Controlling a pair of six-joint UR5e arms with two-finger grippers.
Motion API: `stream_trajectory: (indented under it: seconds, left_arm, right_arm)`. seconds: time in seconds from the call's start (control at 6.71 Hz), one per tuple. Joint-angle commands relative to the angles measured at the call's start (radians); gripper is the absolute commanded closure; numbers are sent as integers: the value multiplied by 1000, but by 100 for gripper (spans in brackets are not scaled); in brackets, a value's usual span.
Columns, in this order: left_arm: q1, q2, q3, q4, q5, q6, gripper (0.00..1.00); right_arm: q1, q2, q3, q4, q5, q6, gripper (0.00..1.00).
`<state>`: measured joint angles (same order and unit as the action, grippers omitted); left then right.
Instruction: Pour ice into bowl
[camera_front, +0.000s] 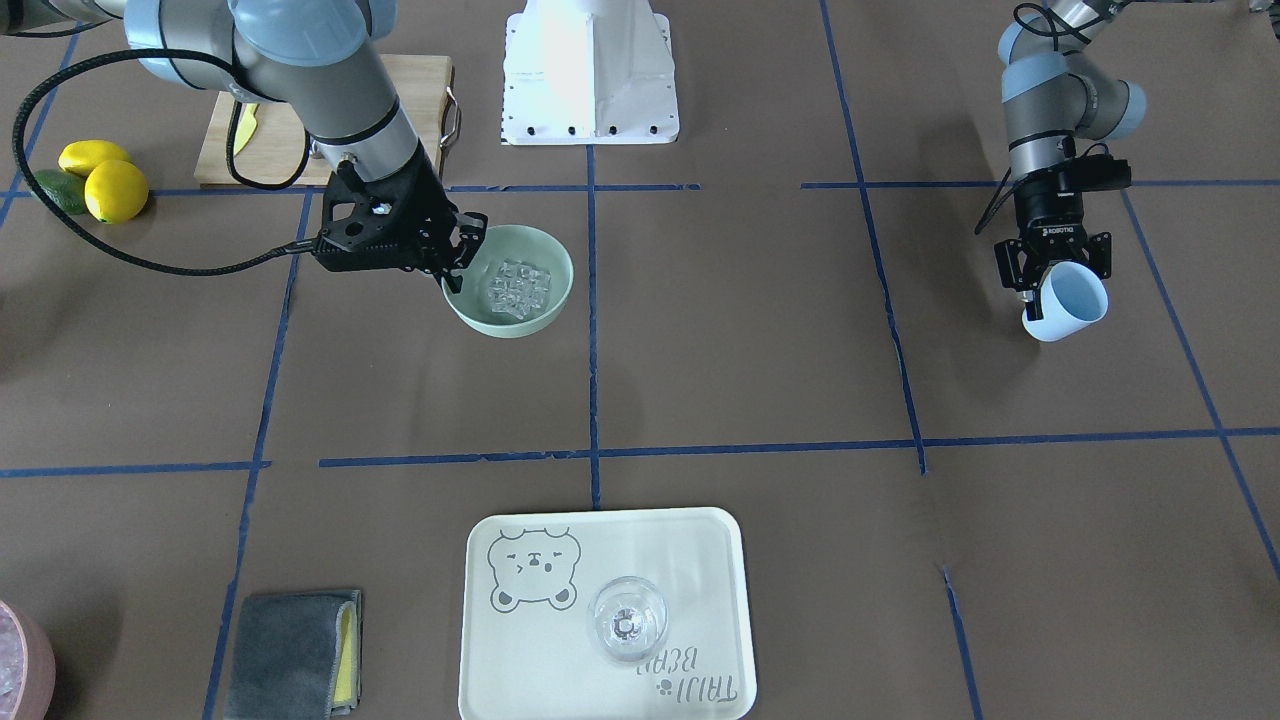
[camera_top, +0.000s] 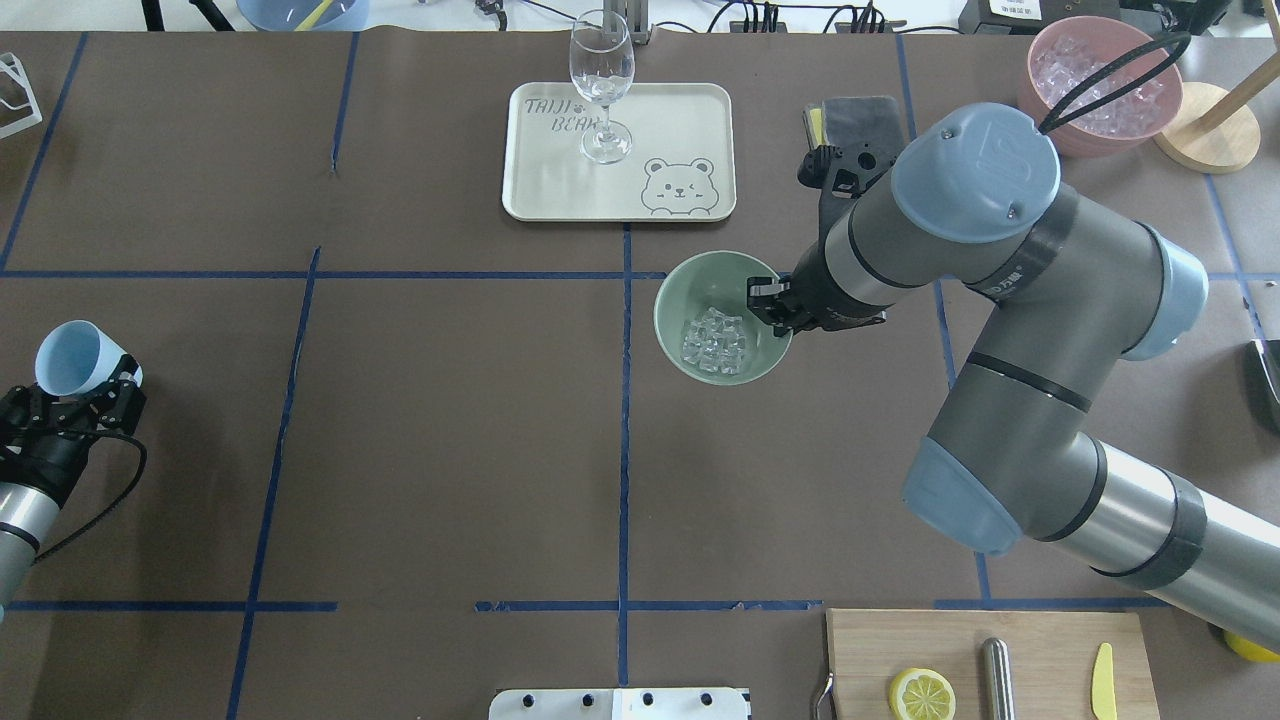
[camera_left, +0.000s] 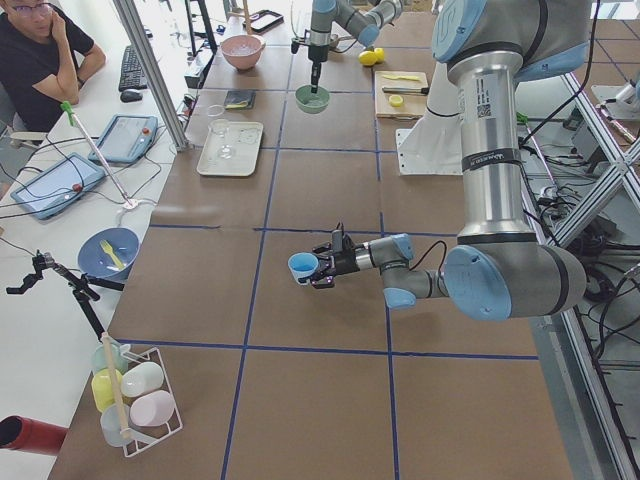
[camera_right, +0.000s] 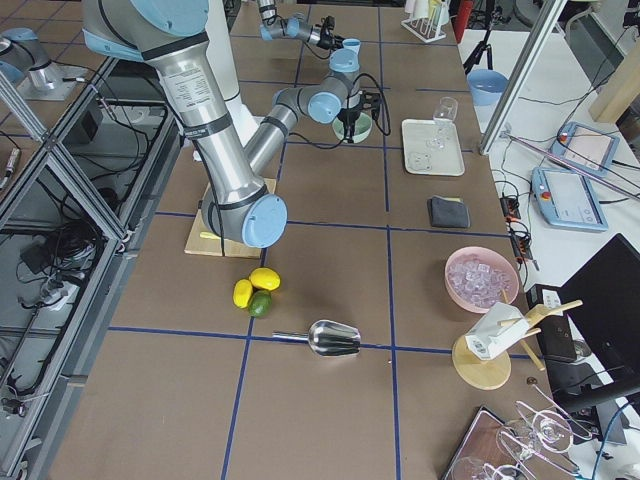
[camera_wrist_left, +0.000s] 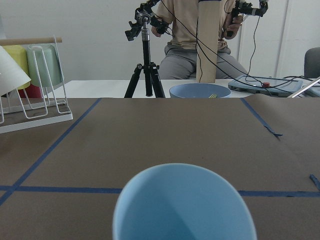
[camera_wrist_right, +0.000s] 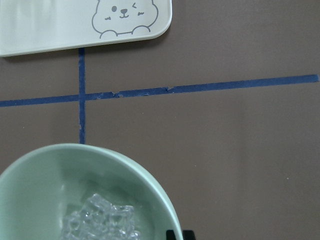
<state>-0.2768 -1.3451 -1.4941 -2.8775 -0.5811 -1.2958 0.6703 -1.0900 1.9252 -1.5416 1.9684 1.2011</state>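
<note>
The brown table (camera_top: 450, 450) is marked with blue tape lines. The cream bear-print tray (camera_top: 540, 190) carries a clear wine glass (camera_top: 602, 90). The mint-green bowl (camera_front: 545, 262) is held above the table near the tray. The right gripper (camera_front: 458, 262) is clamped on its rim, on the robot's right side. The left gripper (camera_front: 1045, 285) grasps a light blue cup (camera_front: 1072, 298), held upright above the table and well apart from the bowl. The ice (camera_front: 517, 285) lies piled in the bowl's bottom.

Overhead view: ice (camera_top: 715, 343) in bowl (camera_top: 700, 285), ctr frame. Tray (camera_top: 545, 175) above it, upper ctr, w/ glass (camera_top: 602, 75) on it. Cup (camera_top: 72, 357) at far left edge, mid-height. Board (camera_top: 1040, 640) bottom right w/ lemon slice (camera_top: 921, 693) on it.
</note>
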Motion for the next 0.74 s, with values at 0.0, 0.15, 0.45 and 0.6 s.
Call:
stream_trajectory:
  seconds: [0.0,0.15,0.45,0.6]
  left_arm:
    - [4,-5,8,-5,1,0,2]
    - [2,-5,5,-9,-5,0,0]
    - [-1,3,-26,-9,-16,27,0]
    - [-7,26,-90,-9,-34,79,0]
  right_arm:
    - [26,-30,15,0,13,-37,100]
    - [40,-53,29,0,18,-52,100]
    - [49,-62,31,0,18,-60,100]
    - [52,-80,46,0,18,-69,100]
